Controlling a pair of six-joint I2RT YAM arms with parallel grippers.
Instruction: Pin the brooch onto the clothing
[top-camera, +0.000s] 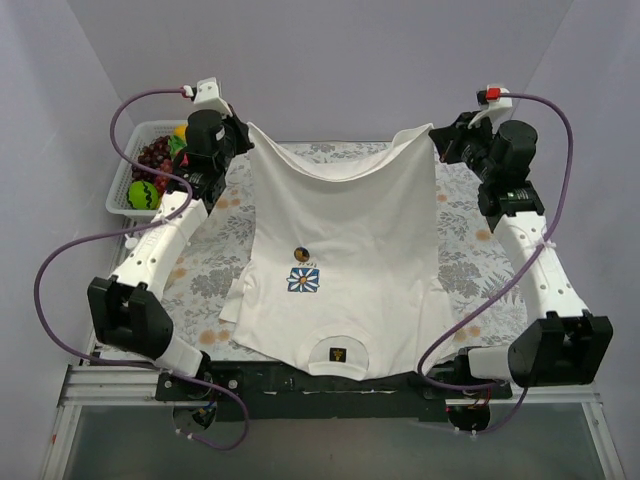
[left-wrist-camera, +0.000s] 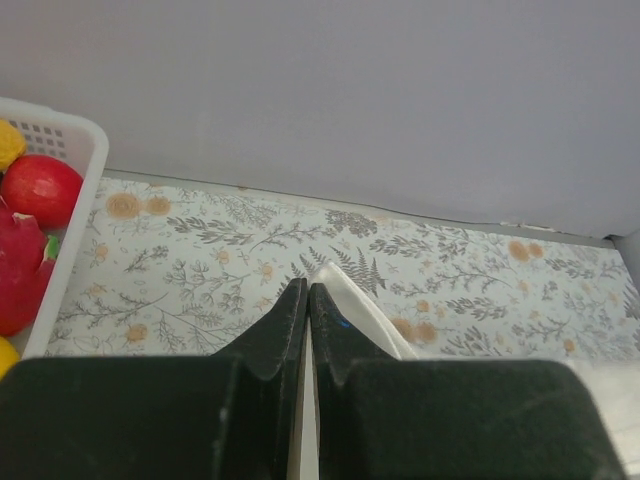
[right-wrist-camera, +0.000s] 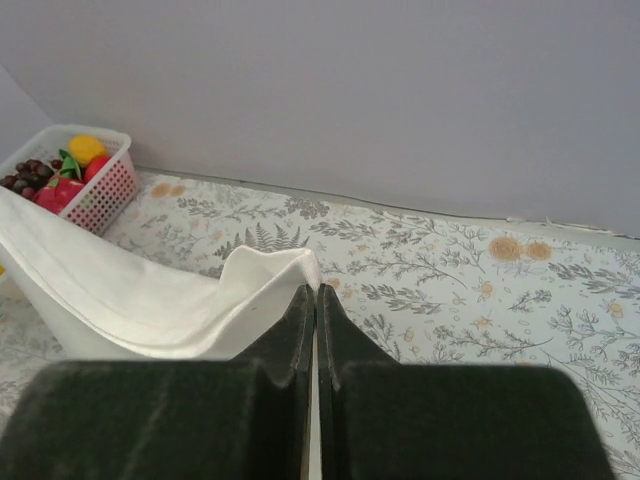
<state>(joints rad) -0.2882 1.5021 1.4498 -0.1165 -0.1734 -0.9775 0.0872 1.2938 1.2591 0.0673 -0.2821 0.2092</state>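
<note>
Pale lilac walls, a floral cloth over the bench (top-camera: 470, 250), and the white short-sleeved T-shirt (top-camera: 350, 200) lies across it. The left end effector (left-wrist-camera: 307, 292) is clamped on one far hem corner, the right end effector (right-wrist-camera: 316, 292) on the other. The tiny round blue-and-orange brooch (top-camera: 301, 253) sits on the chest, just above the flower print (top-camera: 303, 280). The fabric looks limp and likely to sag; the light brooch is best pinched by its rim.

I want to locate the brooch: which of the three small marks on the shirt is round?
The dark brooch, just beyond the flower print; that print and the neck label are squarish.
</note>
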